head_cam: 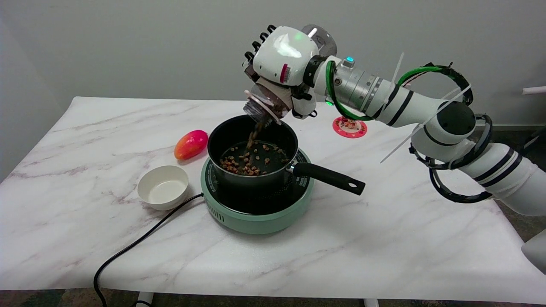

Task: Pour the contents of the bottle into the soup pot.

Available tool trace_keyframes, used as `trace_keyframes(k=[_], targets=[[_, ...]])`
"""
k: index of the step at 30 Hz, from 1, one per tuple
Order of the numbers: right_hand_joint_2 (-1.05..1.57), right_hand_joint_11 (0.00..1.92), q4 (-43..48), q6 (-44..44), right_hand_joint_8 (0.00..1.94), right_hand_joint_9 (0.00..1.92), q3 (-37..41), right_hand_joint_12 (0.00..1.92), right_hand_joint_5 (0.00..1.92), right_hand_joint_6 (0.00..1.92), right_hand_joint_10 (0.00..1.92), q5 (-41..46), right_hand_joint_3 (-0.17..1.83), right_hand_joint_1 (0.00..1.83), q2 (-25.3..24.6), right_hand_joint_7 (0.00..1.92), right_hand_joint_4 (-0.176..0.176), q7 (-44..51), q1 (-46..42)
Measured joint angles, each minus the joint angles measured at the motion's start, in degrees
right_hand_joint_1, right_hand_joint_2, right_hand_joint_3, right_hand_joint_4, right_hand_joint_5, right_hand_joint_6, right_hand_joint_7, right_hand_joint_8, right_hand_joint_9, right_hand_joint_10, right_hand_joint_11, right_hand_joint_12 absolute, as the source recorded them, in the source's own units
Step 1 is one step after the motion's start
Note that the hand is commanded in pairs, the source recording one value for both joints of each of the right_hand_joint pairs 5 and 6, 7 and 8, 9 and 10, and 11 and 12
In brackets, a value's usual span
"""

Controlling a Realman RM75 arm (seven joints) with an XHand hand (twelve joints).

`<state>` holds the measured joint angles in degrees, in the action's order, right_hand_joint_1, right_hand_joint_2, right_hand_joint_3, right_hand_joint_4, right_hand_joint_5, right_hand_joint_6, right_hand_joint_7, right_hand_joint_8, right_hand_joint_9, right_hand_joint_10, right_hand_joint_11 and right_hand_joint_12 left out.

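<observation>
the clear plastic bottle (265,107), tipped mouth-down, is held wrapped in the right hand (281,64) just above the far rim of the black soup pot (251,170) – brown pellets are seen falling into it. a spill could be caused if the mouth drifts past that rim, or if the pot is knocked on its mint-green round hotplate (256,217). below and left of the hand a pink-orange mango (190,144) and a white bowl (163,186) are set – nothing is found blocking the pour. a red coaster (349,126) lies under the forearm.
</observation>
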<state>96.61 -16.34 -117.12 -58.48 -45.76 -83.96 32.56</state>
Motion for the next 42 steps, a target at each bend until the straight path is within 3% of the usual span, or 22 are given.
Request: trace_keyframes(k=[25, 42], targets=[[0.92, 1.22, -4.1, -0.9, 1.92, 1.48, -6.7, 1.22, 1.92, 1.92, 1.48, -8.2, 0.93, 1.53, 2.0, 1.92, 0.000, -0.3, 6.2], [0.92, 1.23, -4.5, -1.8, 1.92, 1.48, -9.5, 1.23, 1.92, 1.92, 1.48, -16.2, 0.91, 1.53, 3.2, 1.92, 0.000, -6.4, 10.0]])
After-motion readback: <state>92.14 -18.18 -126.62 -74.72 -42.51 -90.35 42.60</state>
